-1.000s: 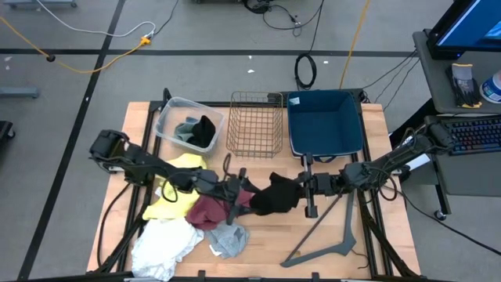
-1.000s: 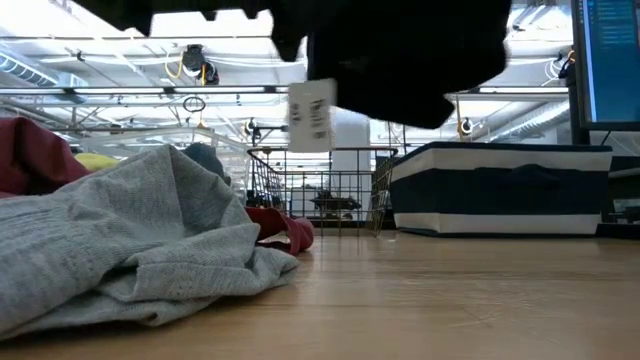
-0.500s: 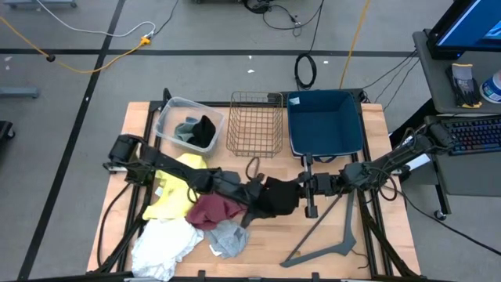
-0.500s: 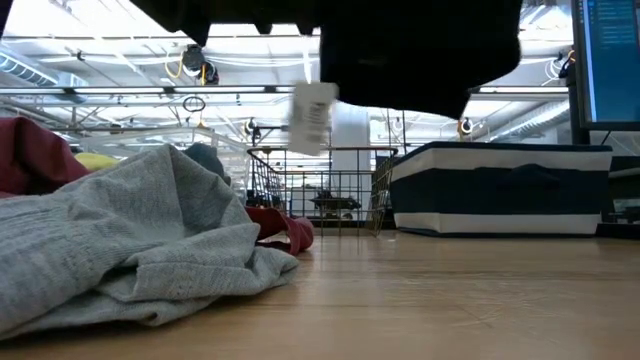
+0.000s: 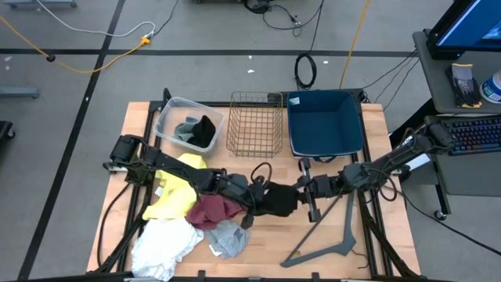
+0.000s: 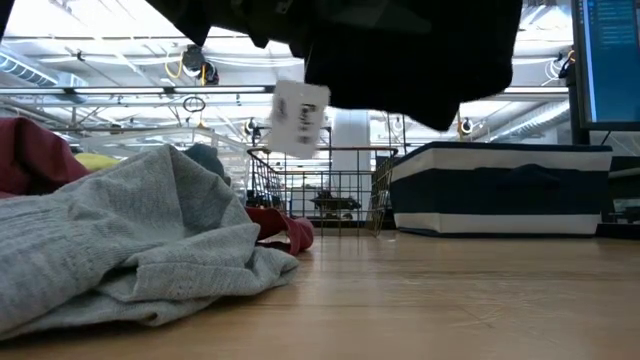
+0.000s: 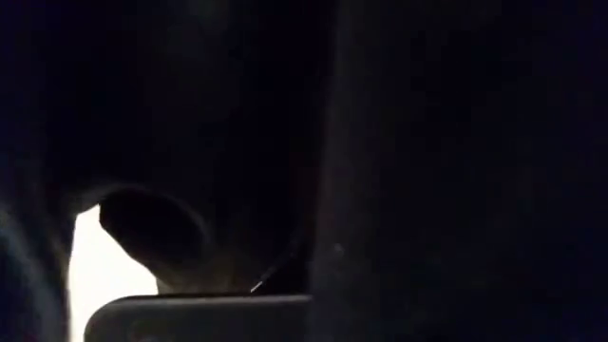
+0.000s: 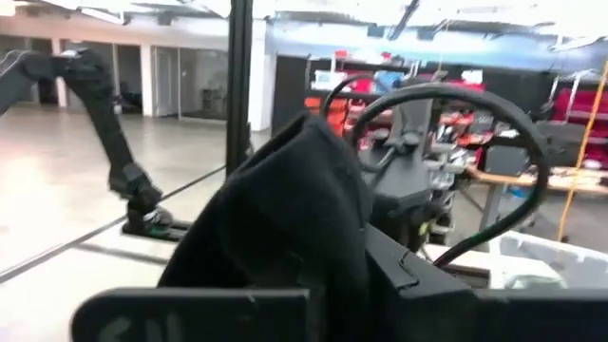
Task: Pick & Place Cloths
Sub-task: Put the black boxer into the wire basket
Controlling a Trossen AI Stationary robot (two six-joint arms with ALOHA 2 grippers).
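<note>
Left gripper (image 5: 257, 192) has slid in from over the maroon cloth (image 5: 213, 209) and now sits right against the black cloth (image 5: 279, 199), which hangs above mid-table, in front of the wire basket (image 5: 256, 124). Right gripper (image 5: 304, 193) is clamped on the cloth's other side, same as a second ago. Looks to me like a handover or a two-arm stretch starting.

Whether the left one has actually bitten down, I can't tell: its wrist view is just black fabric. Low view adds what overhead misses: the cloth is clear of the wood, white tag (image 6: 298, 116) dangling, grey cloth (image 6: 130, 235) lying below. Right wrist view shows the fabric draped over its fingers.
</note>
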